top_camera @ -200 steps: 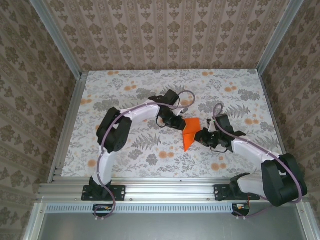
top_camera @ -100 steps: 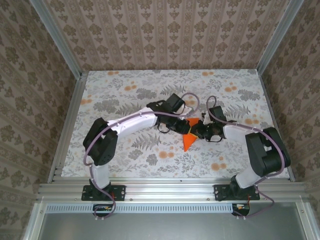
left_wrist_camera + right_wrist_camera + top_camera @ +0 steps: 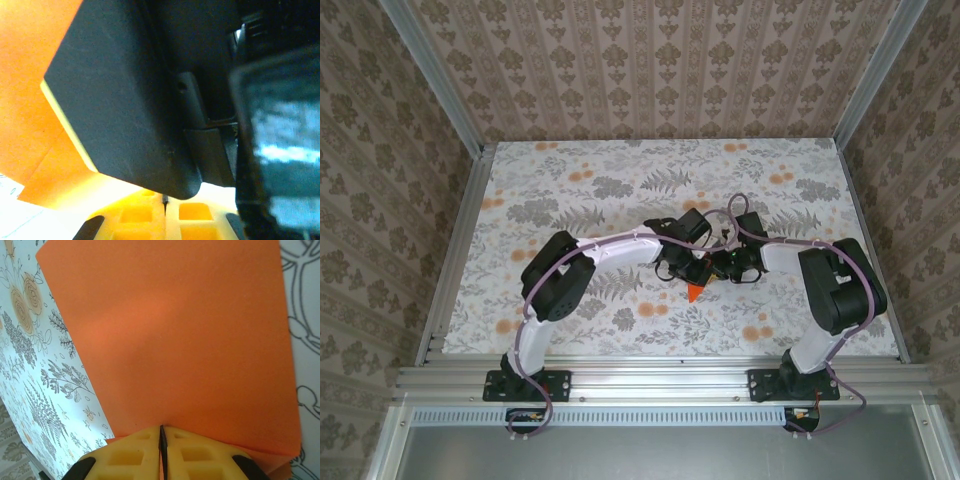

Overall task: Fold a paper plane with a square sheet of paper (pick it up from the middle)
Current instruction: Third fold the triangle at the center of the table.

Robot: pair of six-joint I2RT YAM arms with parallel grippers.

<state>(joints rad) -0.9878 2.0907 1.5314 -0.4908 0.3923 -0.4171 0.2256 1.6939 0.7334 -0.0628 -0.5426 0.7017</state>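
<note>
From the overhead camera I saw the white left arm (image 3: 610, 245) and the white right arm (image 3: 790, 255) reaching in to the same spot in the middle of the flower-printed counter (image 3: 570, 190), their black wrists almost touching. Just below that meeting point a small pointed tip of the thin bright orange paper sheet (image 3: 695, 291) stuck out towards the near edge, and the rest of it was hidden under the two wrists.

On the left wrist camera the yellow left fingers (image 3: 140, 220) were clenched, pad against pad with only a thin dark seam between them. The orange paper sheet (image 3: 30, 100) ran up the left side of that view with a crease across it. A dark grey casing with a pale yellow edge (image 3: 125, 100) stood close in front of the fingers. I could not tell whether any paper was caught between them.

On the right wrist camera the yellow right fingers (image 3: 130, 455) were close together but not quite shut. Their tips met the near edge of the orange paper sheet (image 3: 175, 340), which spread out flat beyond them over the counter (image 3: 45, 380), with a second layer peeking out at its lower right corner. I could not tell whether that edge was actually between the fingers.
</note>
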